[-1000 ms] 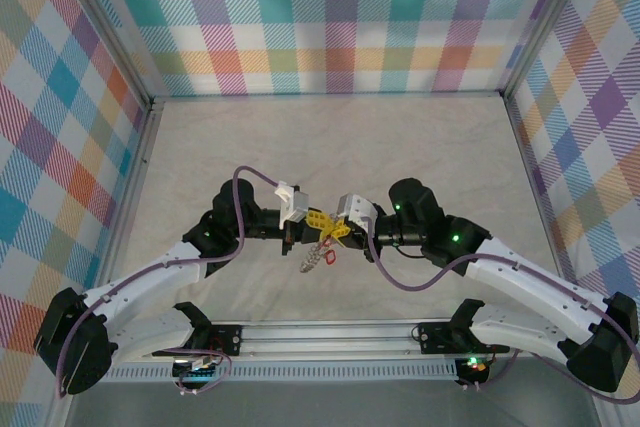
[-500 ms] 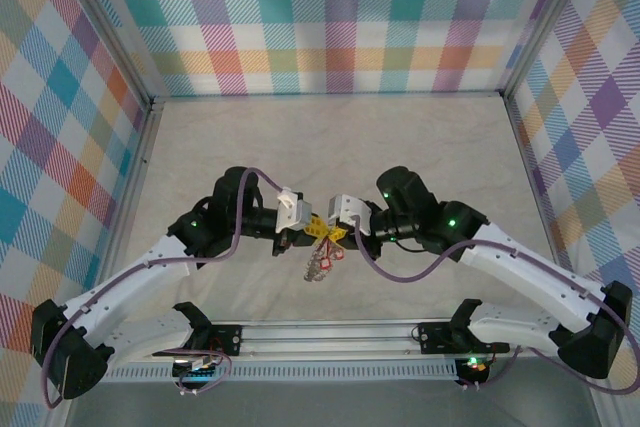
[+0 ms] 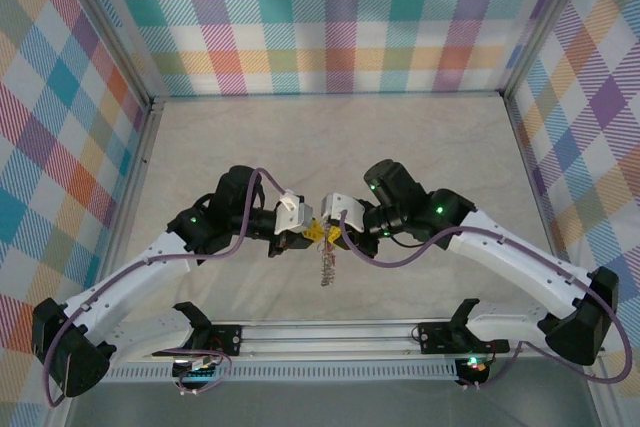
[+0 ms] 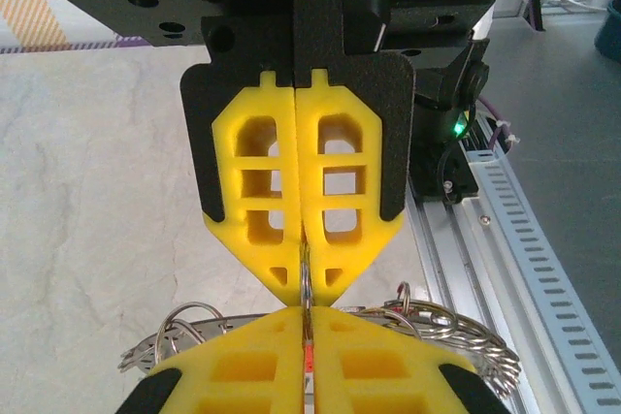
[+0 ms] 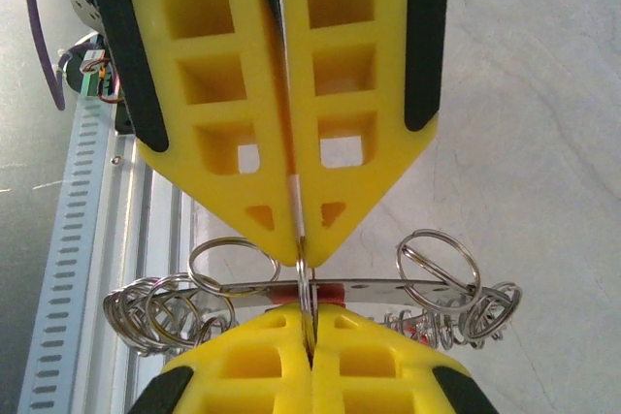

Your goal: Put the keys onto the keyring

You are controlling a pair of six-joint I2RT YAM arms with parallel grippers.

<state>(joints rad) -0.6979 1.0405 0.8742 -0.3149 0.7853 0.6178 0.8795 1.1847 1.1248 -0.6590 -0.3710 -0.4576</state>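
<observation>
At the centre of the top view, the left claw (image 3: 314,234) was clamped on a key (image 4: 310,353), red showing between its fingers. The right claw (image 3: 329,235) pinched the ring (image 3: 326,265), which dangled just below. The ring looked light, slippery and floppy, best pinched on a single loop.

table (image 3: 330,137): pale marbled top | walls (image 3: 330,17): multicolour plaid, 3 sides | rail (image 3: 330,335): slotted aluminium, near edge

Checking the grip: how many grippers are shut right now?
2: the left gripper, a red key in its grip, and the right gripper, pinching a thin loop of the keyring; they meet tip to tip.
</observation>
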